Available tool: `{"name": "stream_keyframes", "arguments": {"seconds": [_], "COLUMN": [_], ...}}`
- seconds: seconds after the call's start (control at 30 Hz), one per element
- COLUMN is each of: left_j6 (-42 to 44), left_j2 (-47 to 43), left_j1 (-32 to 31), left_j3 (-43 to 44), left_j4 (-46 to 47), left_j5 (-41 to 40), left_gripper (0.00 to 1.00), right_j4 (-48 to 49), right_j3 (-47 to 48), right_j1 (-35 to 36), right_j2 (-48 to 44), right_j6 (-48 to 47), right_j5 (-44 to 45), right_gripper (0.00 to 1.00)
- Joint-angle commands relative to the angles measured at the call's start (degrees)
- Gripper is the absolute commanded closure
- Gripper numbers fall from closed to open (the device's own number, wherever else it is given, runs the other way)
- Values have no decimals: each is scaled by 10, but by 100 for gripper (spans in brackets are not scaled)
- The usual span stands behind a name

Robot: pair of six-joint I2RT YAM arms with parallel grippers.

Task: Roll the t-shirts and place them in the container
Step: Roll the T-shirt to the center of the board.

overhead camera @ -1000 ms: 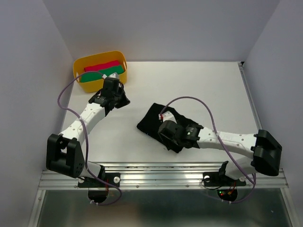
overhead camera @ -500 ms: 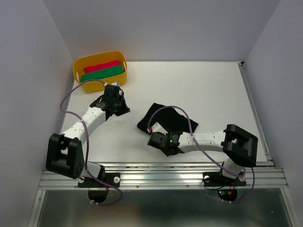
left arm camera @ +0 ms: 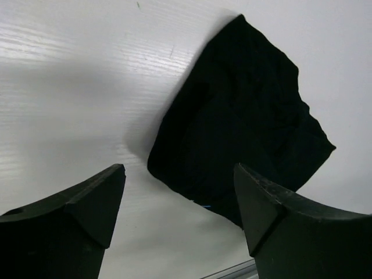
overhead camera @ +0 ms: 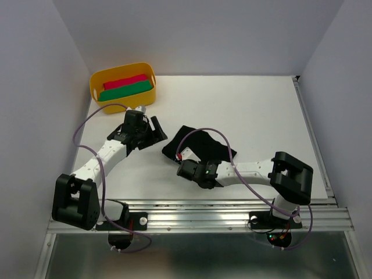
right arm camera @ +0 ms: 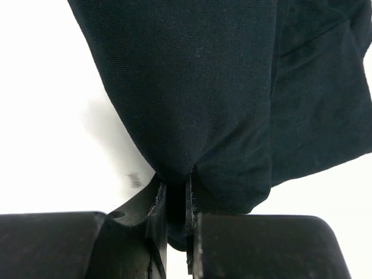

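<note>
The right gripper (right arm camera: 174,195) is clamped on the near edge of the black t-shirt (right arm camera: 192,87), cloth bunched between its fingers. The shirt lies crumpled on the table (overhead camera: 250,110), middle front. The left gripper (left arm camera: 179,174) hangs just beside it, jaws spread wide, holding nothing.

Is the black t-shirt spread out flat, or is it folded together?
Folded together: the black t-shirt lies as a compact bundle with layers overlapping, and no sleeves are spread out.

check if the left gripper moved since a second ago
Yes. The left gripper has drawn away from the yellow tub, down in the top view, toward the black t-shirt.
</note>
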Motion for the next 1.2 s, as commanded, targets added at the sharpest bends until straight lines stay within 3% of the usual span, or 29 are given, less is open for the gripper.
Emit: {"name": "stream_keyframes", "arguments": {"seconds": [0.0, 0.17, 0.33, 0.67, 0.9, 1.17], "left_j6": [-6, -41, -84, -155, -175, -202], "left_j2": [-30, -13, -24, -185, -174, -156], "left_j1": [2, 0, -3, -3, -3, -3], "left_j3": [-36, -97, -139, -177, -167, -182], "left_j4": [51, 126, 167, 119, 54, 53], "left_j5": [44, 100, 93, -44, -47, -39], "left_gripper": [1, 1, 1, 1, 2, 2], "right_j4": [68, 75, 75, 39, 18, 11], "right_j3": [35, 47, 57, 85, 112, 123], "right_j1": [3, 3, -2, -8, -13, -18], "right_j2": [-7, 6, 16, 66, 94, 104], "right_j6": [16, 28, 46, 86, 104, 110], "right_j5": [-83, -101, -116, -113, -113, -119], "right_gripper": [99, 99, 99, 99, 99, 99]}}
